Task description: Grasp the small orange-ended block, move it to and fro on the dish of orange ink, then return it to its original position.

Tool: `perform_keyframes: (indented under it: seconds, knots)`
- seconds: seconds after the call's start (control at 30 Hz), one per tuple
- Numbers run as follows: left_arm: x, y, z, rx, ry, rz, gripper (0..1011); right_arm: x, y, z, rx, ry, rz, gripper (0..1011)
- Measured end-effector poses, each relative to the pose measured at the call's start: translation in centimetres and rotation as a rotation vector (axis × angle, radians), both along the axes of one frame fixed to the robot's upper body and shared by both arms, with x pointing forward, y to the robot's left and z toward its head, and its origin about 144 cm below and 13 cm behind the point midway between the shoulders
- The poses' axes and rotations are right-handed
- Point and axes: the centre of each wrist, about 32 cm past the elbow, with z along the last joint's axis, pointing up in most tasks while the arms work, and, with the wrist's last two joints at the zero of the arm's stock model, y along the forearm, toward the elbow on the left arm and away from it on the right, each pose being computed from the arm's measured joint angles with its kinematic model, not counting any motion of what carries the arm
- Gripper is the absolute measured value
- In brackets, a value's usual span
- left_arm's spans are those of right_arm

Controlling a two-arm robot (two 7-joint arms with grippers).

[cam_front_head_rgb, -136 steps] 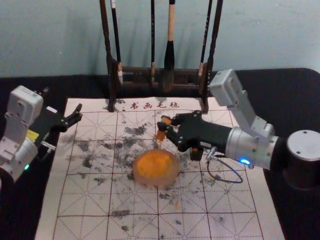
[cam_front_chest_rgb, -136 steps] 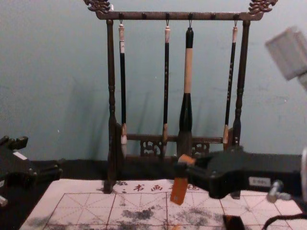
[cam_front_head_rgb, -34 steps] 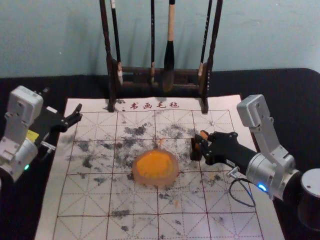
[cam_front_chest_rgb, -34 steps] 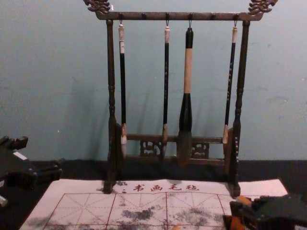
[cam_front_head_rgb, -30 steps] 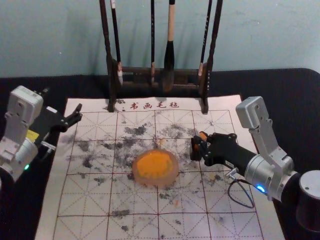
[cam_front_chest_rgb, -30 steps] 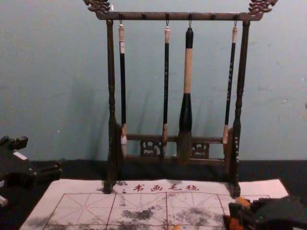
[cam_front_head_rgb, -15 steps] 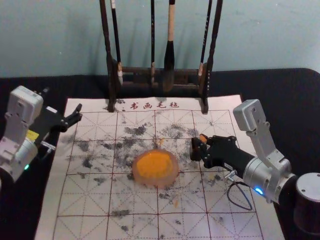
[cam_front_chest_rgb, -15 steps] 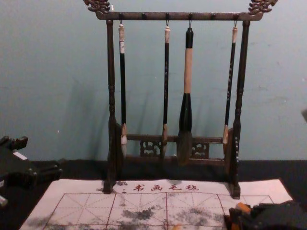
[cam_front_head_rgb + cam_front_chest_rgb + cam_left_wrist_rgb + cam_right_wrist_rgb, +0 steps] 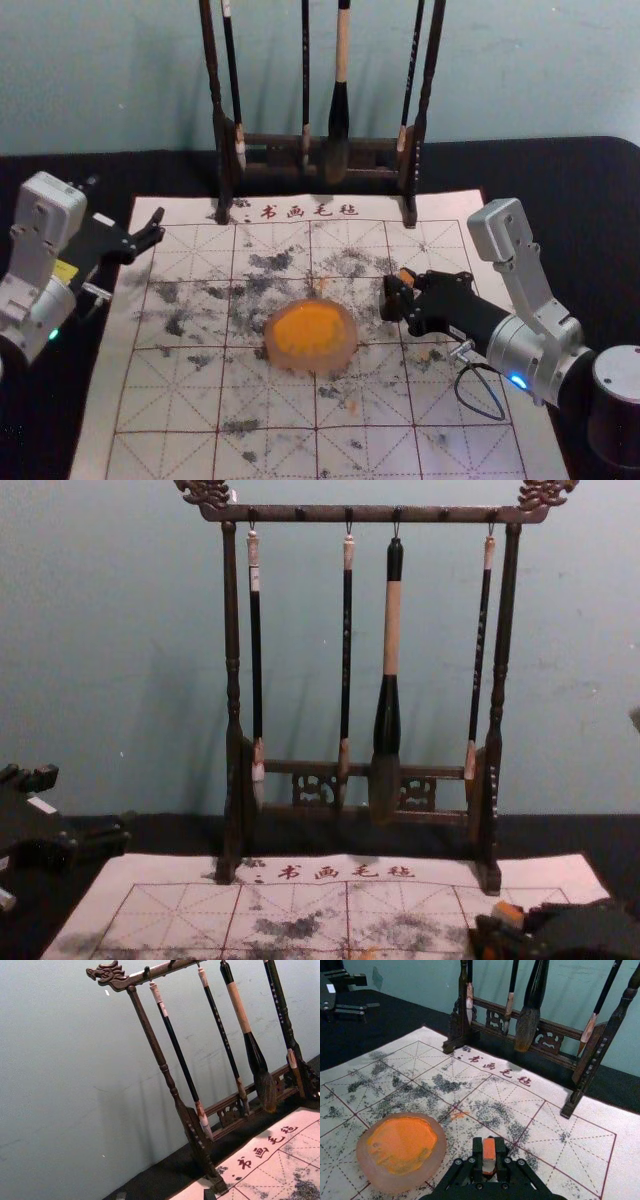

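Gridded white calligraphy mat lies on the black-covered table, dark wooden brush stand behind. Main change: 4.5 s ago the right gripper had the small orange-ended block at the far edge of the round, pinkish translucent dish; now it's off to the robot's right, just beside a small dark block-like object. Almost no movement over the last half second. Reads as inking done, return step in hand, near the end (assuming the home spot is around here; can't confirm).

Right fingers pinch the block from both sides. Left gripper is parked at the mat's left side, fingers spread, nothing between them.

Block: small and slim, flat orange face up toward the wrist camera, whitish band below it, more orange under that. Lower end is hidden, so can't tell if it's touching down. Orange ink covers the middle of the dish. Next: settle it level, then release. Risk: knocking the dark object, or tipping the block on letting go.
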Motion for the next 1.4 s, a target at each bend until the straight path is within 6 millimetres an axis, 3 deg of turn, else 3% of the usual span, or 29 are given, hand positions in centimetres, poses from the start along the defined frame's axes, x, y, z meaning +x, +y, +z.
perform_keyframes:
  seconds: [0.53,0.9,1.2,1.4]
  knots:
    - [0.0,0.0,0.0,0.000,0.000,0.000,1001,0.0,0.0,0.0,0.003,-0.001,0.000,696]
    - [0.0,0.0,0.0,0.000,0.000,0.000,1001,0.0,0.0,0.1,0.004,-0.001,0.001,992]
    - [0.0,0.0,0.0,0.000,0.000,0.000,1001,0.5,-0.2,1.8,0.066,-0.133,0.005,1000]
    - [0.0,0.0,0.0,0.000,0.000,0.000,1001,0.1,-1.0,2.5,0.096,-0.272,-0.084,1002]
